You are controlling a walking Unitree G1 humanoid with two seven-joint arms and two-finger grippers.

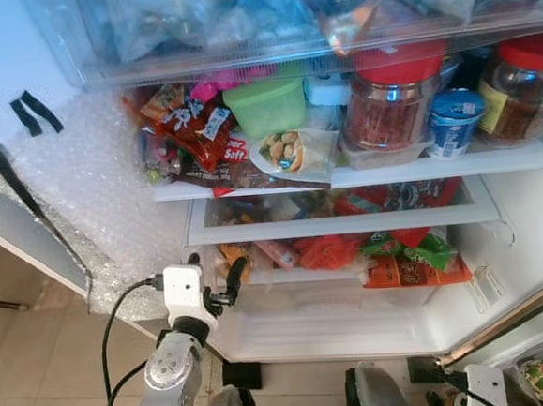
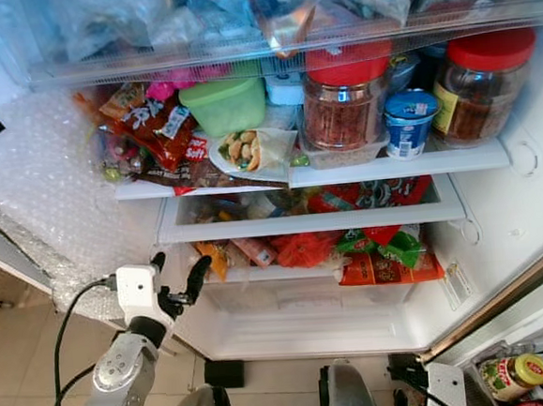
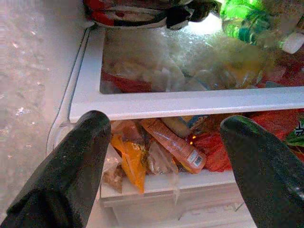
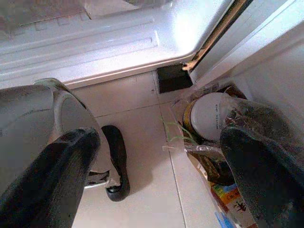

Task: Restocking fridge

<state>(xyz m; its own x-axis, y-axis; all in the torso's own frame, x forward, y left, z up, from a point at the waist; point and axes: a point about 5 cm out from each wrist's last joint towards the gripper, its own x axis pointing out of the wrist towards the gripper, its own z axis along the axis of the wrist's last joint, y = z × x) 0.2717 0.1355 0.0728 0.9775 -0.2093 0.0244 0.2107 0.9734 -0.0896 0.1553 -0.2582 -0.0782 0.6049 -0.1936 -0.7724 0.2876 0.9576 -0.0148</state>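
Bubble wrap [image 1: 91, 180] is lining the fridge's side — rough, dimpled plastic. The shelf edges [image 1: 348, 223] are showing glossy white plastic; the snack packets [image 1: 195, 129] are gleaming like foil. The left hand's fingers [image 3: 66, 175] are looking matt black — rubbery.

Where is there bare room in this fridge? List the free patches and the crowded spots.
Free: the bottom clear drawer, below the snack drawer, looks bare. Crowded: the upper shelf is packed from snack packets to red-lidded jars. The left gripper, open, hangs by the snack drawer.
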